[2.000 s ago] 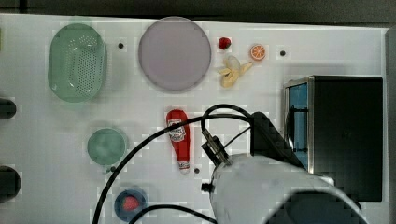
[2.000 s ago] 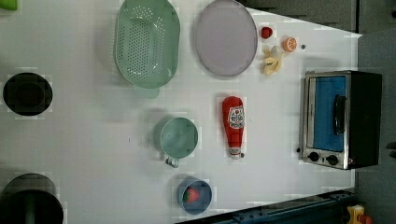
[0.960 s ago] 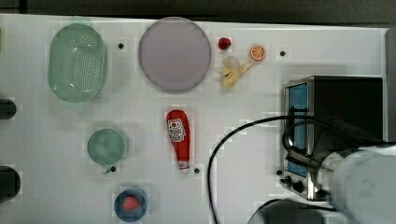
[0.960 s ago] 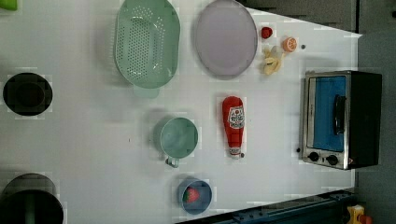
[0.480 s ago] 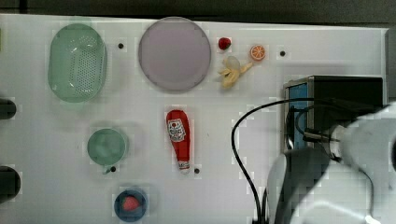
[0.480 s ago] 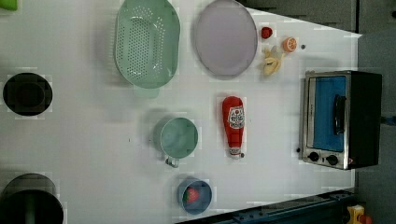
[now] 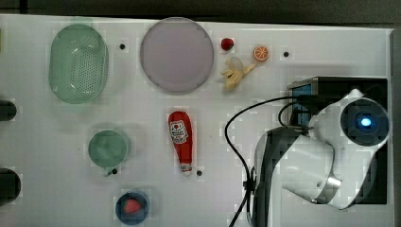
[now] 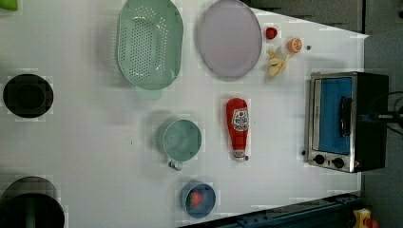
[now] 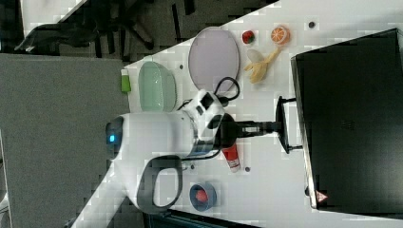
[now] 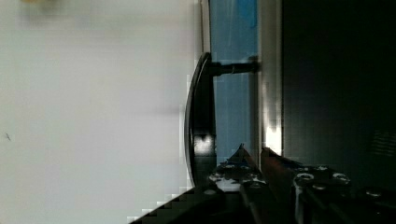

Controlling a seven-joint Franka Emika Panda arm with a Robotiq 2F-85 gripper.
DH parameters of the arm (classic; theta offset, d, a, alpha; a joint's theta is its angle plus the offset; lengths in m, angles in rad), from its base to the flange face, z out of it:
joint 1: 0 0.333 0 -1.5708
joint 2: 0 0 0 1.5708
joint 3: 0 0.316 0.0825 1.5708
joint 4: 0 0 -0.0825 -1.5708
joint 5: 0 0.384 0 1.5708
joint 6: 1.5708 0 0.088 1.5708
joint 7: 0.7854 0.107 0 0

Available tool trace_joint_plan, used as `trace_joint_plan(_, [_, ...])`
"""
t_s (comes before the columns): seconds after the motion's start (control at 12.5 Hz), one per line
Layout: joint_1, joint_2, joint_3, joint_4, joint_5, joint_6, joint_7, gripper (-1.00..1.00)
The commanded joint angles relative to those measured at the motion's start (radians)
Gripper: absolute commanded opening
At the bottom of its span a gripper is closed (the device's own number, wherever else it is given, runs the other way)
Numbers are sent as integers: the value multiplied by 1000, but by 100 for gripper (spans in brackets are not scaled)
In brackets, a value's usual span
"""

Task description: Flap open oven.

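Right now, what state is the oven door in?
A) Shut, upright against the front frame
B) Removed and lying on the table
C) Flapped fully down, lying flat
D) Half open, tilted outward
A: in the left view the oven has its blue door flush in the silver frame, with the bar handle standing across it and the end effector at that handle.

no legible text on anything

Top, left views overhead; both share oven; wrist close.
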Motion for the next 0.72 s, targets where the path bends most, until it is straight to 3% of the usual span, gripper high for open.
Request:
trace_joint_plan(0.08, [5, 23, -21, -31, 9, 63, -35, -65])
trace_joint_plan(0.32, [5, 65, -24, -64, 8, 179, -34, -65])
trace_joint_plan(0.72, [12, 87, -19, -79, 1, 186, 8, -65])
